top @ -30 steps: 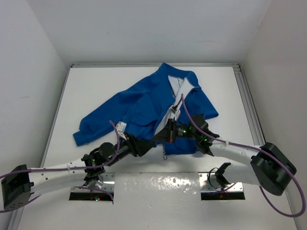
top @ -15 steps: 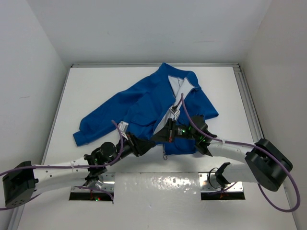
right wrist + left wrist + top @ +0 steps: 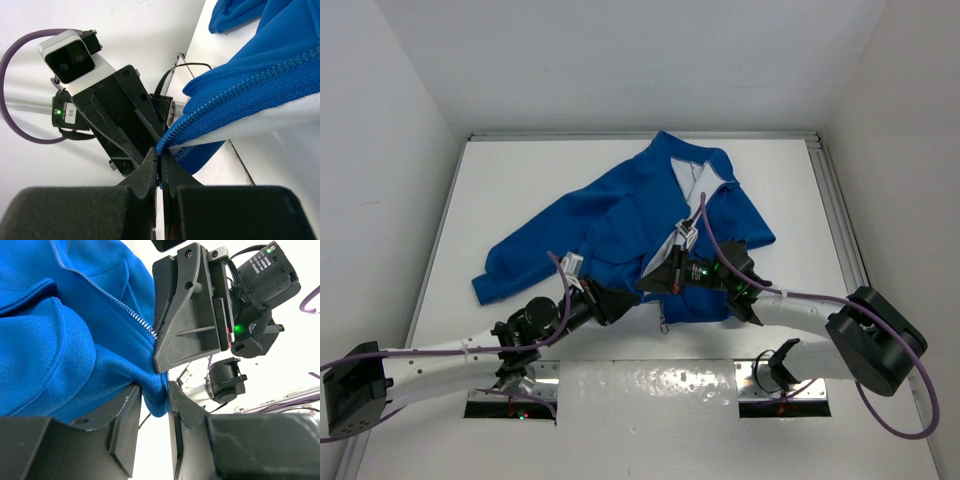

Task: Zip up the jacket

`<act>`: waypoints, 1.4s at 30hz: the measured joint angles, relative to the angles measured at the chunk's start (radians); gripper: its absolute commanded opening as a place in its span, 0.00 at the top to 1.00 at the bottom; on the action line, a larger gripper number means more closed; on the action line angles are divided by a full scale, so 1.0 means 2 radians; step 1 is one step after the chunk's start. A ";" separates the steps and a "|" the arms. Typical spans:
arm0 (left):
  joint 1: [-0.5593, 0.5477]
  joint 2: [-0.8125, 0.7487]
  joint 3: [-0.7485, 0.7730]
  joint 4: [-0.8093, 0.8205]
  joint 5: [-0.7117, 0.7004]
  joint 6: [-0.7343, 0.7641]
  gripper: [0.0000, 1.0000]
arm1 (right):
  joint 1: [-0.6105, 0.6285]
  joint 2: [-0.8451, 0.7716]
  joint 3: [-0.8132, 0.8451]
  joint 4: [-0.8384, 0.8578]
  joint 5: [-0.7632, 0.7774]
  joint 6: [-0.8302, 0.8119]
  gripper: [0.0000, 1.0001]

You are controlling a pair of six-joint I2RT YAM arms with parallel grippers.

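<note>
The blue jacket point(image 3: 610, 225) lies spread on the white table, collar at the far side, front open with white lining showing. My left gripper point(image 3: 632, 297) is closing on the jacket's bottom hem beside the zipper; blue cloth sits between its fingers point(image 3: 155, 402). My right gripper point(image 3: 645, 284) meets it from the right and is shut on the lower end of the zipper edge point(image 3: 167, 142), its fingertips point(image 3: 161, 160) pressed together. The zipper teeth point(image 3: 117, 302) run up from that point. The two grippers nearly touch.
The table's white walls stand at left, right and back. A metal rail point(image 3: 840, 215) runs along the right edge. Purple cables point(image 3: 715, 245) loop over the jacket from the right arm. Two mounting plates point(image 3: 785, 385) sit at the near edge.
The right gripper has edged slightly left toward the left gripper, holding the zipper end. The left arm has barely shifted. The jacket's lay is unchanged.
</note>
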 measured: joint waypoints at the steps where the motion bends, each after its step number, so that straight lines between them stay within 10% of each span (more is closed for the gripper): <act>1: 0.000 0.000 0.000 -0.001 -0.001 0.000 0.74 | -0.001 0.001 0.000 0.000 0.000 0.001 1.00; 14: 0.000 0.007 0.000 -0.001 -0.004 0.001 0.75 | -0.002 0.001 -0.001 0.000 -0.002 0.001 1.00; 21: 0.000 0.007 0.000 -0.001 -0.005 -0.001 1.00 | -0.006 0.003 -0.002 -0.001 -0.008 0.001 1.00; 27: 0.000 0.013 0.000 -0.001 -0.003 0.001 1.00 | -0.008 0.003 0.000 -0.022 -0.010 -0.009 1.00; 30: 0.000 0.017 0.000 -0.004 -0.008 0.000 1.00 | -0.008 0.002 0.016 -0.068 -0.009 -0.034 0.80; 32: 0.000 0.015 0.000 -0.012 -0.023 -0.003 1.00 | -0.008 -0.010 0.032 -0.125 0.004 -0.059 0.49; 36: 0.000 0.001 0.008 -0.050 -0.080 -0.020 1.00 | -0.008 -0.077 0.049 -0.253 0.055 -0.128 0.34; 37: 0.000 -0.002 0.012 -0.062 -0.101 -0.028 1.00 | -0.008 -0.099 0.051 -0.284 0.072 -0.145 0.37; 40: 0.001 -0.007 0.021 -0.085 -0.142 -0.045 1.00 | -0.008 -0.151 0.052 -0.358 0.121 -0.187 0.92; 42: 0.001 -0.002 0.027 -0.093 -0.160 -0.049 1.00 | -0.006 -0.169 0.051 -0.398 0.152 -0.202 1.00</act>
